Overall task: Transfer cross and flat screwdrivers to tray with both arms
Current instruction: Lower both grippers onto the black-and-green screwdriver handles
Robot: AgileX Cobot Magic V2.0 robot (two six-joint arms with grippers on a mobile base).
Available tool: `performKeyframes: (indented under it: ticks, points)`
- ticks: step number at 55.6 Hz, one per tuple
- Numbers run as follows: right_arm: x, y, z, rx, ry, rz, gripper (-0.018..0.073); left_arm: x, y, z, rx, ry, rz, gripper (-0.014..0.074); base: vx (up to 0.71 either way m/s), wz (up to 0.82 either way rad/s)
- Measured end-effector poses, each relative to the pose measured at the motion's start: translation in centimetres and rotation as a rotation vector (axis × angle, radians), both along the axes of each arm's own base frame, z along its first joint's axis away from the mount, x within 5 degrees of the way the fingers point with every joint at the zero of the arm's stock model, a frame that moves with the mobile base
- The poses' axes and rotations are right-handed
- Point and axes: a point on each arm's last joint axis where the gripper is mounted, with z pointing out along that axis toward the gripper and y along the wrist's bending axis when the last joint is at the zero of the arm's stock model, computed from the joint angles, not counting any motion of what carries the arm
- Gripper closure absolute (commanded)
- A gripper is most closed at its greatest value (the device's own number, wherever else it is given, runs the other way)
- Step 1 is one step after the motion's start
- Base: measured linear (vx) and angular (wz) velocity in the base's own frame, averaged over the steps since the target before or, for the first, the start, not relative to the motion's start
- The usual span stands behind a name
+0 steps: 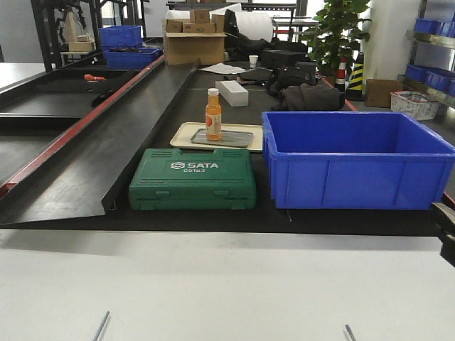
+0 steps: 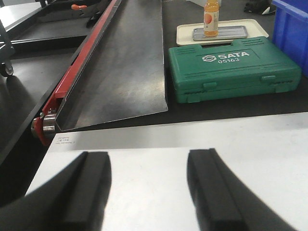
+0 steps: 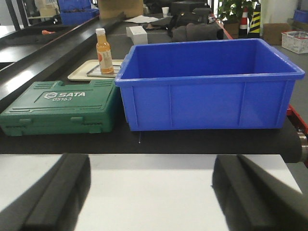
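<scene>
The grey metal tray [image 1: 231,138] [image 2: 231,32] lies inside a cream plastic tray [image 1: 185,135] behind the green case, with an orange bottle [image 1: 213,114] standing on it. No screwdriver handle shows in any view. Two thin steel rods [image 1: 102,327] [image 1: 349,332] poke in at the bottom edge of the front view; I cannot tell whether they are the screwdrivers. My left gripper [image 2: 149,156] is open over the bare white table [image 2: 154,139], nothing between its fingers. My right gripper [image 3: 151,163] is open too, over the same white surface. Part of the right arm [image 1: 444,231] shows at the right edge.
A green SATA tool case [image 1: 192,177] [image 2: 221,65] [image 3: 60,106] lies shut on the black bench. A deep blue bin [image 1: 355,160] [image 3: 207,84] stands to its right. A long black metal chute [image 1: 121,142] [image 2: 125,62] with a red edge slopes along the left.
</scene>
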Motion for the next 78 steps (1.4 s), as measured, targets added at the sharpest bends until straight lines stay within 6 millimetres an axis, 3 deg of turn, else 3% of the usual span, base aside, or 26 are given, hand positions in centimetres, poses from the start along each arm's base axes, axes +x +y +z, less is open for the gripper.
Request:
performKeyframes:
  ticks: [5,13,20,30,49,67,73,78]
  points:
    - [0.4,0.0,-0.1,-0.014,0.102,-0.001,-0.0077,0.0,0.0,-0.1,-0.005,0.007,0.001,0.0016,0.00,0.00]
    - [2.5,0.3,-2.1,-0.102,0.490,0.044,-0.0009,0.0,0.0,-0.4,-0.006,0.042,-0.001,0.0016,0.00,0.00]
    - [5.2,1.3,-6.1,-0.144,0.815,0.122,0.0055,0.2,0.0,-0.9,-0.007,0.078,-0.003,0.0016,0.00,0.00]
    - [7.8,1.6,-11.5,-0.125,1.067,0.128,0.0106,0.2,-0.1,-1.1,-0.007,0.101,-0.004,0.0016,0.00,0.00]
    - [10.7,1.9,-18.7,-0.108,1.231,0.124,0.0109,0.2,-0.1,-1.2,-0.007,0.109,-0.005,0.0016,0.00,0.00]
    - [12.2,1.9,-23.3,-0.121,1.267,0.120,0.0118,0.2,-0.1,-1.2,-0.007,0.115,-0.005,0.0016,0.00,0.00]
    - [12.3,1.9,-24.4,-0.133,1.291,0.122,0.0171,0.2,-0.1,-1.2,-0.007,0.117,-0.005,0.0016,0.00,0.00]
    - [12.5,1.9,-24.5,-0.139,1.287,0.123,0.0304,0.1,-0.1,-1.4,-0.024,0.131,-0.006,0.0016,0.00,0.00]
